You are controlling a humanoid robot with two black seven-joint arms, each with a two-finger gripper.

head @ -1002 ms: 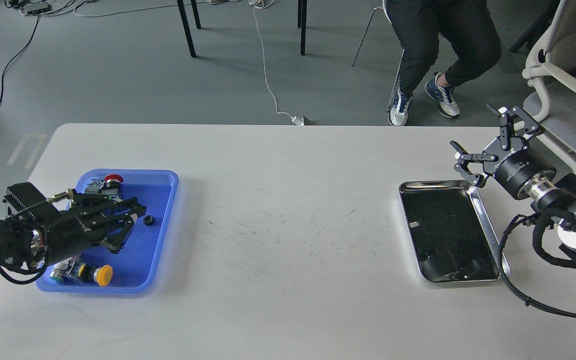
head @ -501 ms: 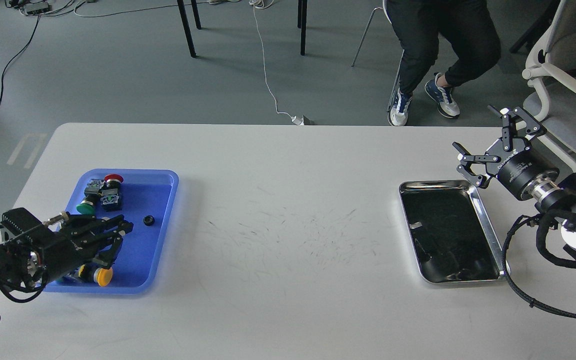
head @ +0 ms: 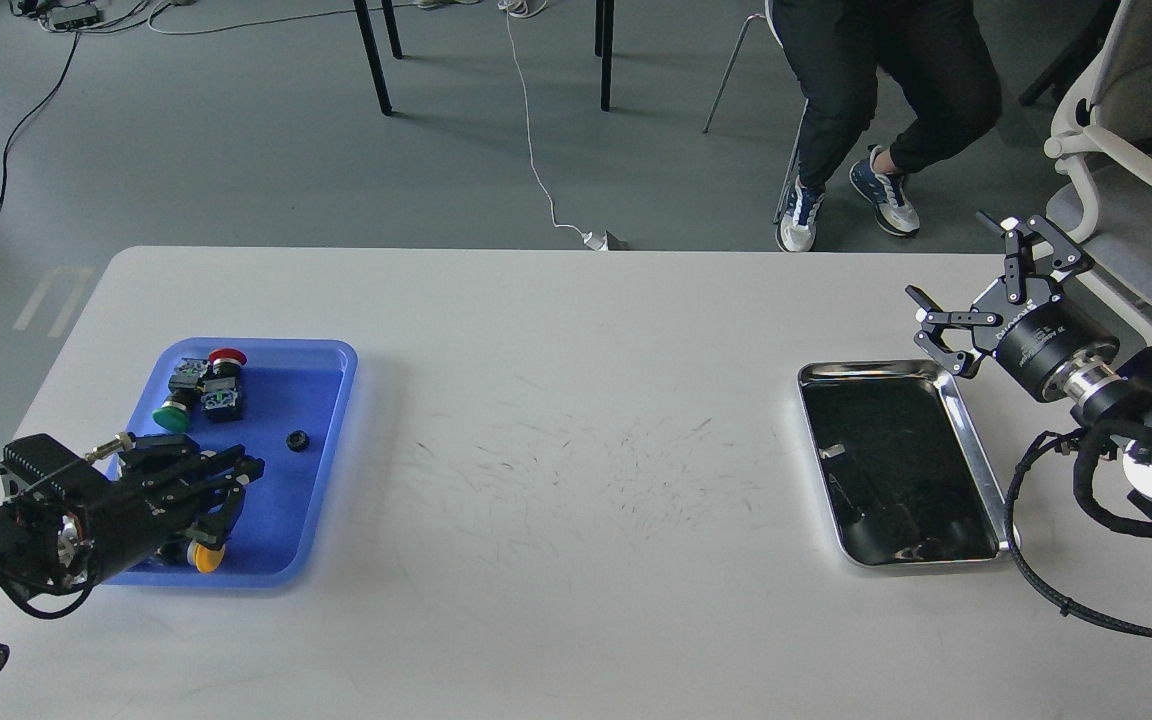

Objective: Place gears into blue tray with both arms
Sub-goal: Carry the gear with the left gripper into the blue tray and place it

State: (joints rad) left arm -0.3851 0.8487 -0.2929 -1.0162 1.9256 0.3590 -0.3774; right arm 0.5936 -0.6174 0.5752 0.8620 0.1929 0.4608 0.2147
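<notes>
One gear (head: 297, 440), a tiny black toothed wheel, lies on the floor of the blue tray (head: 331, 400) near its right rim. My left gripper (head: 239, 490) hangs over the tray's front part, a little left of and nearer than the gear, just letting go of a second gear between its fingertips. My right gripper (head: 946, 256) is far away at the right, raised above the table beyond the steel tray's far right corner. It is spread wide open and holds nothing.
Push-buttons with red (head: 227, 356), green (head: 172, 418) and yellow (head: 205, 557) caps lie in the blue tray. A shiny steel tray (head: 876, 368) with a dark inside sits at the right. A seated person's legs and a chair lie beyond the table's far edge.
My left gripper has drawn back towards me and to the left, away from the gear, which stays in the blue tray. The right arm has barely shifted.
</notes>
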